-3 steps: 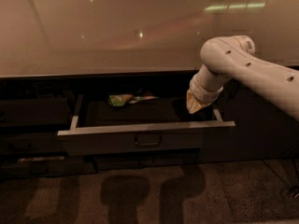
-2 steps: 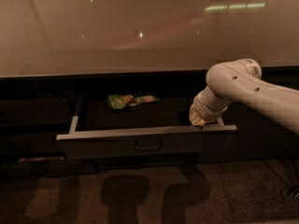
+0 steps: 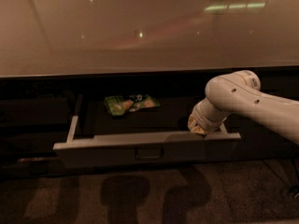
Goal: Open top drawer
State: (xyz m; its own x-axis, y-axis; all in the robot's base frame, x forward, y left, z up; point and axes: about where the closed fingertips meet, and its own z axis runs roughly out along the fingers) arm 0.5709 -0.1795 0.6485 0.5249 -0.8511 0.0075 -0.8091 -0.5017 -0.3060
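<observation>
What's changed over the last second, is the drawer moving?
The top drawer has slid slightly further out toward the camera, and the gripper, at the right end of its front edge, came forward and down with it. The green packet still lies inside the drawer. The counter above is unchanged.

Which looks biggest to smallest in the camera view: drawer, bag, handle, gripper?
Largest first: drawer; bag inside it; then gripper, at the drawer's right front corner, and handle, too alike to rank.
</observation>
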